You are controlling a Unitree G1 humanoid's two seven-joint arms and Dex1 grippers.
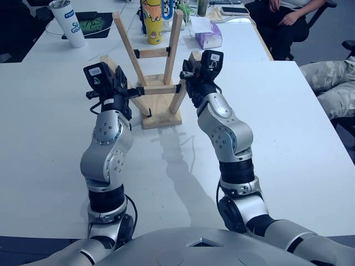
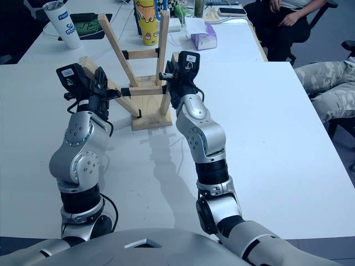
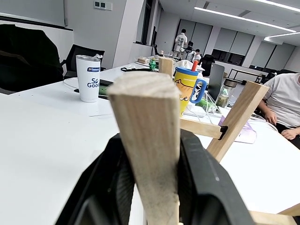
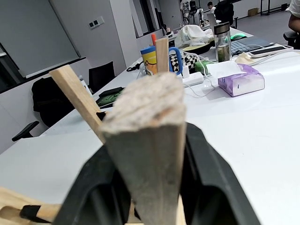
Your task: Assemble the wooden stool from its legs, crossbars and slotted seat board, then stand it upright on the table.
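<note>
The wooden stool lies upside down, its slotted seat board (image 1: pixel 164 117) flat on the white table (image 1: pixel 55 138). Two far legs (image 1: pixel 173 39) point up, joined by a crossbar (image 1: pixel 152 53). A nearer crossbar (image 1: pixel 158 89) links the two near legs. My left gripper (image 1: pixel 123 84) is shut on the near left leg (image 3: pixel 146 140), with black fingers (image 3: pixel 105 187) pressed on both sides. On the near right leg (image 4: pixel 145 140) my right gripper (image 1: pixel 188 75) is shut too, its fingers (image 4: pixel 201 180) flanking the wood.
On the table behind stand a white tumbler (image 1: pixel 67 22), a yellow cup (image 1: pixel 153 22), a purple tissue pack (image 1: pixel 209 39) and a dark mat (image 1: pixel 99 25). A seated person (image 1: pixel 288 16) is at the back right. Bare tabletop spreads around the stool.
</note>
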